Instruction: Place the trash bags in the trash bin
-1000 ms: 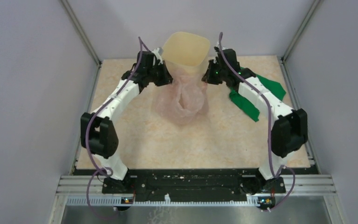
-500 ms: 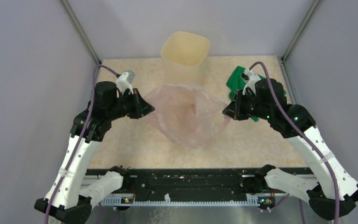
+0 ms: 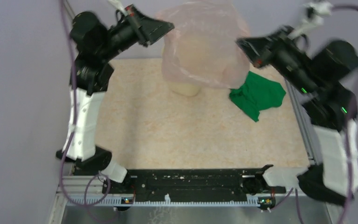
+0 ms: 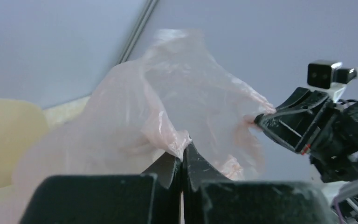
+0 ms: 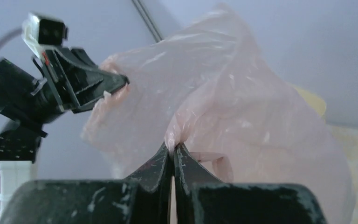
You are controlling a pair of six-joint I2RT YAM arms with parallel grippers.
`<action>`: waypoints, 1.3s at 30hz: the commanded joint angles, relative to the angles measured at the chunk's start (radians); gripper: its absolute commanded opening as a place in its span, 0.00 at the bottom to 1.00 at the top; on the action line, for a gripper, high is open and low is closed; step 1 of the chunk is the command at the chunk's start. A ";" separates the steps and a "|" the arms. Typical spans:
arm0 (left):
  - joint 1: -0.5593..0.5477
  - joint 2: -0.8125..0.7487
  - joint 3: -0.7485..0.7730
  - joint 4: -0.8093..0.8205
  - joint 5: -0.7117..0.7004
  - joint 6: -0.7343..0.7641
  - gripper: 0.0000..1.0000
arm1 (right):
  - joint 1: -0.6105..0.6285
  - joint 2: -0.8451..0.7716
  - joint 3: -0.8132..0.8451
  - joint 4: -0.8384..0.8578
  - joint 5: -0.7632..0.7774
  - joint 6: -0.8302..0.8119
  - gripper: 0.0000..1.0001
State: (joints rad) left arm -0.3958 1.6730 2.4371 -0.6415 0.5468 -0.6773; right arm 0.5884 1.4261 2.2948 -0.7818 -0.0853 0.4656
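Couldn't read any text, label, brand or number in any of the views. The bag [image 3: 200, 42], the bin [image 3: 184, 87] at 12 o'clock on the table [image 3: 191, 135] and the green cloth [image 3: 257, 95] at about 2 o'clock all looked plain. The pale specks on the black rail [image 3: 191, 179] at 6 o'clock were too small to make out.

Trash bag [image 3: 200, 42]: thin pale-pink translucent film, crinkled, lifted clear of counter [image 3: 182, 135] and spread wide. One edge pinched in closed left gripper [image 4: 183, 149], opposite edge in closed right gripper [image 5: 171, 148]; film bunches at both pinches. Bag hides bin mouth in top view; contact with bin unclear.

Trash bin [image 3: 185, 87]: cream-beige, upright, far centre of counter. Only base shows bare; walls faint through film.
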 commanded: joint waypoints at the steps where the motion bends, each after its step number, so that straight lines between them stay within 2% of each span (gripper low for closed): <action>1: -0.002 -0.376 -0.239 0.396 0.014 -0.115 0.00 | 0.009 -0.491 -0.320 0.547 0.115 0.011 0.00; 4: -0.003 -0.445 -0.372 0.244 -0.014 0.019 0.00 | 0.008 -0.521 -0.312 0.416 0.130 -0.042 0.00; 7: -0.003 -0.522 -0.569 0.251 -0.040 0.071 0.00 | 0.008 -0.582 -0.453 0.416 0.090 -0.036 0.00; 10: -0.004 -0.572 -0.717 0.188 -0.065 0.139 0.00 | 0.008 -0.656 -0.607 0.375 0.096 -0.022 0.00; 13: -0.020 -0.678 -1.001 0.149 -0.097 0.177 0.00 | 0.009 -0.750 -0.885 0.294 0.113 0.061 0.00; 15: -0.043 -0.763 -1.236 0.128 -0.157 0.205 0.00 | 0.009 -0.789 -1.187 0.230 0.055 0.131 0.00; 16: -0.059 -0.800 -1.331 0.116 -0.180 0.212 0.00 | 0.010 -0.798 -1.269 0.206 0.006 0.157 0.00; 17: -0.078 -0.828 -1.411 0.096 -0.192 0.217 0.00 | 0.009 -0.802 -1.424 0.185 -0.037 0.182 0.00; 18: -0.106 -0.852 -1.466 0.072 -0.213 0.218 0.00 | 0.013 -0.815 -1.512 0.176 -0.072 0.202 0.00; 20: -0.172 -0.899 -1.526 0.011 -0.276 0.209 0.00 | 0.035 -0.889 -1.592 0.150 -0.082 0.234 0.00; 22: -0.231 -0.934 -1.521 -0.073 -0.321 0.188 0.00 | 0.040 -0.967 -1.553 0.099 -0.040 0.238 0.00; 24: -0.259 -0.959 -1.477 -0.131 -0.333 0.169 0.00 | 0.040 -0.968 -1.436 0.034 -0.014 0.211 0.00; 27: -0.262 -0.964 -1.351 -0.161 -0.311 0.148 0.00 | 0.040 -0.888 -1.215 -0.042 -0.011 0.159 0.00; 31: -0.262 -0.885 -1.159 -0.159 -0.295 0.142 0.00 | 0.040 -0.762 -0.957 -0.082 0.013 0.105 0.00; 35: -0.262 -0.794 -1.025 -0.129 -0.335 0.151 0.00 | 0.040 -0.641 -0.791 -0.118 0.048 0.054 0.00; 39: -0.262 -0.745 -0.967 -0.073 -0.369 0.145 0.01 | 0.040 -0.580 -0.672 -0.145 0.109 0.029 0.00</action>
State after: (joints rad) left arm -0.6559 0.8715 1.4212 -0.7773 0.2234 -0.5255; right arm 0.6197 0.7662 1.5307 -0.8490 -0.0528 0.5495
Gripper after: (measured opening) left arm 0.006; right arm 0.004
